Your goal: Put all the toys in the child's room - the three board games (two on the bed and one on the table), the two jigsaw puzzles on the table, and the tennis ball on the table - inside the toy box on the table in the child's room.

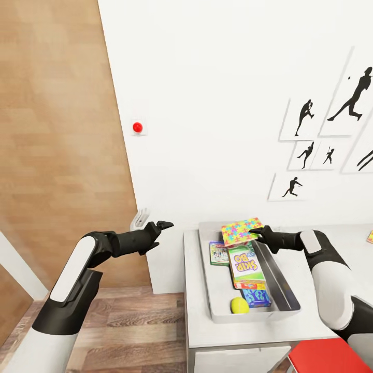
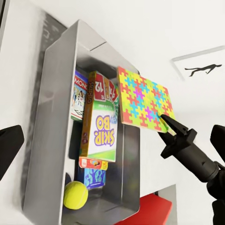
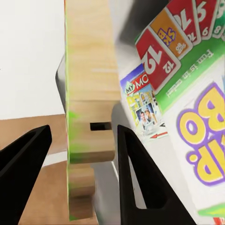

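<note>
Grey and open-topped, the toy box (image 1: 282,290) sits on the pale surface (image 1: 197,316) and already holds most of the toys. Inside it, the Skip-Bo game (image 1: 242,263) lies along the middle, the Monopoly game (image 1: 218,254) at its 9 o'clock side against the wall, the small blue game (image 1: 256,297) at the near end, and the tennis ball (image 1: 239,305) just beside that, at 7 o'clock in the bin. One jigsaw puzzle (image 1: 241,230) hangs tilted over the far rim at 12 o'clock, its edge between the jaws of the right gripper (image 1: 257,233), which are clamped on it. At 9 o'clock, well apart from the bin, the left gripper (image 1: 165,225) hovers off the surface with its jaws spread and nothing in them.
</note>
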Controlling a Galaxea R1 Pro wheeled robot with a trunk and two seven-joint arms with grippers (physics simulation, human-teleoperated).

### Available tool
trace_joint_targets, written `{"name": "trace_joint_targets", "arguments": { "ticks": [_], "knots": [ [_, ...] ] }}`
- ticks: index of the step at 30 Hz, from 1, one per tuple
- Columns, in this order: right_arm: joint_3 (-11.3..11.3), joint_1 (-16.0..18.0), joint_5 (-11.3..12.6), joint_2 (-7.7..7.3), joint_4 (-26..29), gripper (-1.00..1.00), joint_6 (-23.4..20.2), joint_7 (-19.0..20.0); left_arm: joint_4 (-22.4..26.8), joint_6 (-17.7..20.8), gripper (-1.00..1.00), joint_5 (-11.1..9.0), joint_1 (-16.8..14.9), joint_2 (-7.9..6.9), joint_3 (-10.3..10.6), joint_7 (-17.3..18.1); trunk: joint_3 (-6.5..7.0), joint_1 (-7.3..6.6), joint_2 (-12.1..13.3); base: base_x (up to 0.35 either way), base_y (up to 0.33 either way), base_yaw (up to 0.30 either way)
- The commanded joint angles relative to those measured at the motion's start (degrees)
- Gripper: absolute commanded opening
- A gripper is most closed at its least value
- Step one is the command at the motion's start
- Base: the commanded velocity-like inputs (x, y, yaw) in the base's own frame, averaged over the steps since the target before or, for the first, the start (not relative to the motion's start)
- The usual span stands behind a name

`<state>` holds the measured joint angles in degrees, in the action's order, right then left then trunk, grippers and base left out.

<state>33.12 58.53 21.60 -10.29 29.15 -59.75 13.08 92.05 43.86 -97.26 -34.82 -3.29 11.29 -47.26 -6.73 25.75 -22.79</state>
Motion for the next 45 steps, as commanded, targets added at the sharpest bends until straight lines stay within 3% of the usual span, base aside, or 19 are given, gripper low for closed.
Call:
{"name": "trace_joint_targets", "arguments": {
  "ticks": [1,18,26,45],
  "knots": [
    [0.41,0.50,-0.59,0.01,-0.81,-1.00,-0.25,0.37,0.06,-0.07,1.00,-0.56,-0.07,-0.04,0.04,-0.58,-0.13,0.04,-0.13,0.000,0.000,0.000],
    [0.51,1.31,-0.57,1.31,-2.34,-1.00,-0.25,0.12,-0.03,0.00,1.00,-0.56,-0.07,0.06,0.04,-0.38,-0.20,0.04,-0.13,0.000,0.000,0.000],
    [0.25,1.41,-0.55,3.51,-3.18,-1.00,-0.25,0.00,-0.03,0.00,1.00,-0.56,-0.07,0.04,0.04,-0.32,-0.76,0.04,-0.13,0.000,0.000,0.000],
    [0.45,2.65,-0.51,3.50,-4.69,-1.00,-0.25,-0.07,-0.03,0.00,1.00,-0.56,-0.07,0.04,0.04,-0.31,-2.50,0.04,-0.13,0.000,0.000,0.000]
  ]
}}
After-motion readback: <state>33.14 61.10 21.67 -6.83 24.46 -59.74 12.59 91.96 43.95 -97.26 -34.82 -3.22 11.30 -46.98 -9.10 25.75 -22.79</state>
